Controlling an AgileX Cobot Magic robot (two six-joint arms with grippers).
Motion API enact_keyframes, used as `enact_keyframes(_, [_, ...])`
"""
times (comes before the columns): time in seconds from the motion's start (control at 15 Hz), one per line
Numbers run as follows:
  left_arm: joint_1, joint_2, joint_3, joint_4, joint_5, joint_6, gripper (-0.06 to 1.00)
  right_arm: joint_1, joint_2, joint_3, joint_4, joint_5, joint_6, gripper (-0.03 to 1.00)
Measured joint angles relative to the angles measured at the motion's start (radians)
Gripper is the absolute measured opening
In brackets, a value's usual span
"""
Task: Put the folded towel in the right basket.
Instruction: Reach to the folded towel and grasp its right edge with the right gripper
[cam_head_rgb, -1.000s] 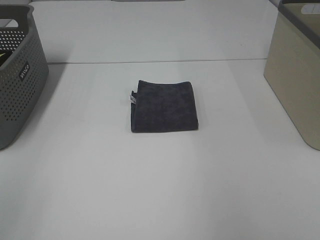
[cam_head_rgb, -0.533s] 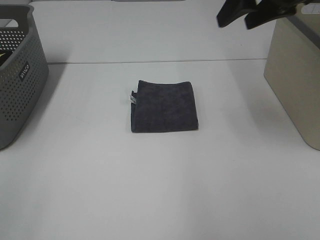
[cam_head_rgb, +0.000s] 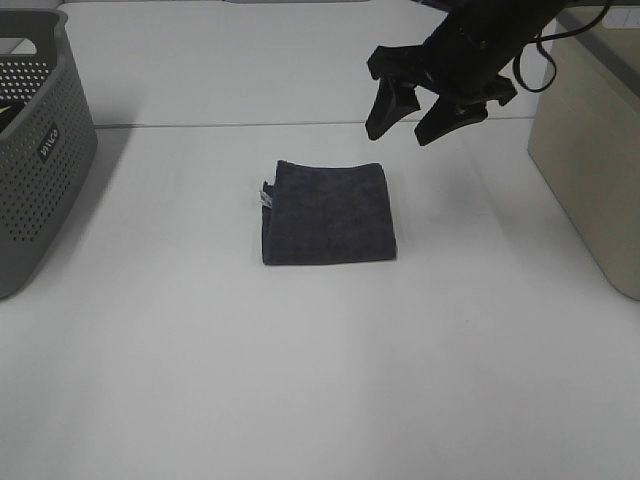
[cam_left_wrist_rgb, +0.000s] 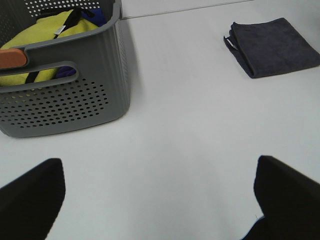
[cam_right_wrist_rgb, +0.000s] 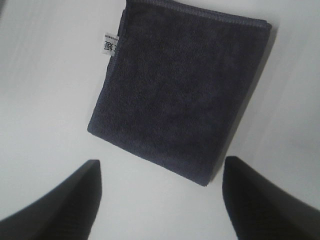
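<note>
The folded dark grey towel (cam_head_rgb: 328, 213) lies flat on the white table, near the middle, with a small white label on its left edge. It also shows in the left wrist view (cam_left_wrist_rgb: 274, 46) and the right wrist view (cam_right_wrist_rgb: 180, 90). My right gripper (cam_head_rgb: 409, 120) is open and empty, hanging in the air above and behind the towel's far right corner. The beige right basket (cam_head_rgb: 590, 150) stands at the right edge. My left gripper (cam_left_wrist_rgb: 160, 200) is open and empty, far from the towel, and is out of the exterior view.
A grey perforated basket (cam_head_rgb: 40, 150) stands at the left edge; in the left wrist view (cam_left_wrist_rgb: 65, 95) it holds yellow and dark cloths. A seam in the table (cam_head_rgb: 250, 124) runs across behind the towel.
My right arm has come into view from the upper right and moved down and left toward the towel, jaws open. The towel has not moved.
</note>
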Motion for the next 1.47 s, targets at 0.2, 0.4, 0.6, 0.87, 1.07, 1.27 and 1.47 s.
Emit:
enact_keyframes(0.2, [0.0, 0.0, 0.0, 0.0, 0.0, 0.0, 0.98, 0.0, 0.13, -0.134, 0.007, 0.076, 0.009, 0.68])
enact_keyframes(0.4, [0.0, 0.0, 0.0, 0.0, 0.0, 0.0, 0.98, -0.031, 0.265, -0.269, 0.058, 0.152, 0.01, 0.68])
enact_keyframes(0.6, [0.0, 0.0, 0.0, 0.0, 0.0, 0.0, 0.98, -0.07, 0.354, -0.303, 0.08, 0.173, 0.008, 0.68])
enact_keyframes(0.87, [0.0, 0.0, 0.0, 0.0, 0.0, 0.0, 0.98, -0.071, 0.432, -0.31, 0.091, 0.165, -0.013, 0.68])
enact_keyframes(1.07, [0.0, 0.0, 0.0, 0.0, 0.0, 0.0, 0.98, -0.071, 0.459, -0.31, 0.163, 0.145, -0.046, 0.64])
enact_keyframes(1.27, [0.0, 0.0, 0.0, 0.0, 0.0, 0.0, 0.98, -0.07, 0.481, -0.31, 0.195, 0.103, -0.055, 0.3])
enact_keyframes(1.47, [0.0, 0.0, 0.0, 0.0, 0.0, 0.0, 0.98, -0.07, 0.483, -0.31, 0.202, 0.094, -0.081, 0.04])
